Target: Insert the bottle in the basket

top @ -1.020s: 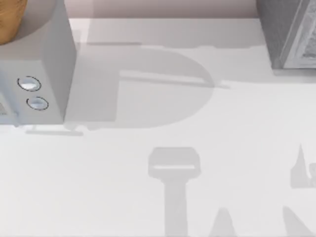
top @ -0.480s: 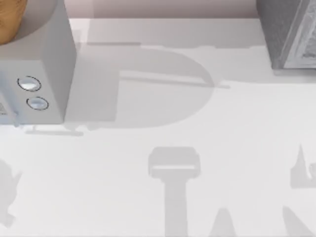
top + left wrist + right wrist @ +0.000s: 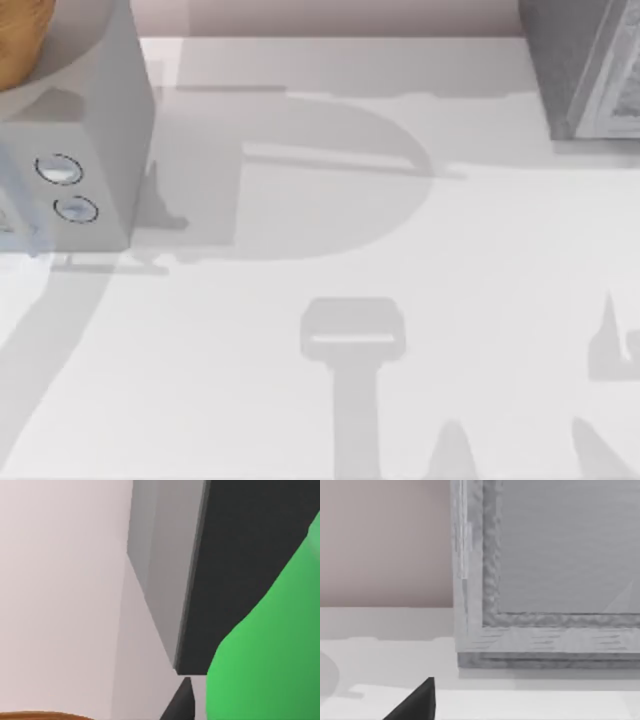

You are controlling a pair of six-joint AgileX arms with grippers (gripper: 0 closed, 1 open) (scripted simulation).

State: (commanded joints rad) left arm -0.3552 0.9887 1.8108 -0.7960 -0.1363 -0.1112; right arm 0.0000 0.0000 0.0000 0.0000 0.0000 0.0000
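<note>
The bright-green bottle [image 3: 270, 650] looms very close in the left wrist view, pressed beside a dark fingertip [image 3: 181, 700] of my left gripper, which is shut on it. The basket [image 3: 18, 40], orange-brown and woven, sits at the table's far left corner on top of a grey box; its rim [image 3: 35, 715] also edges into the left wrist view. One dark fingertip [image 3: 415, 702] of my right gripper hangs above the white table, facing a grey box.
A grey box with two round dials [image 3: 65, 190] stands at the left under the basket. Another grey box [image 3: 585, 70] fills the far right corner. The white table [image 3: 330, 230] between them carries only shadows.
A long arm shadow has swept across the table's left side and up onto the grey box with the dials. The right side looks unchanged.
</note>
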